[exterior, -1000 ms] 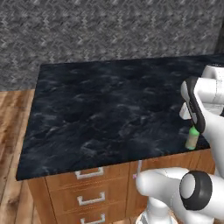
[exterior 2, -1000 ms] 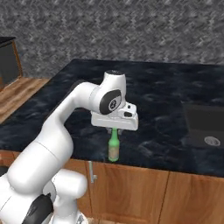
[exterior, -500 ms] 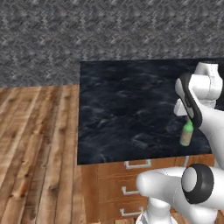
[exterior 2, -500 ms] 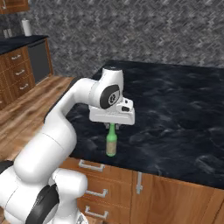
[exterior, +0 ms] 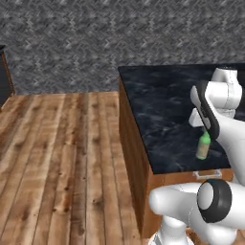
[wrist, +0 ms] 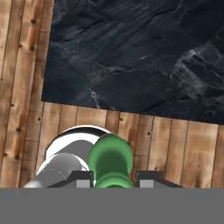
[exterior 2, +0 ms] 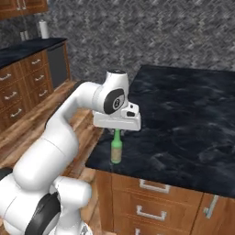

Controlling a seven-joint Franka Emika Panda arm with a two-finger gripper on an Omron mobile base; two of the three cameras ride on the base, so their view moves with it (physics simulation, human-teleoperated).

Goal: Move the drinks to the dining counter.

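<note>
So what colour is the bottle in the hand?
Green. The bottle held in the hand shows best in the right base view.

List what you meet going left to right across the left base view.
Dark cabinet edge → wooden floor → wooden side of the counter → black marble countertop → green bottle, hanging from the arm's fingers.

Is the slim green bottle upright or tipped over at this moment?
Upright. The slim green bottle hangs vertically, neck up, clamped in the gripper near the black marble counter edge.
</note>
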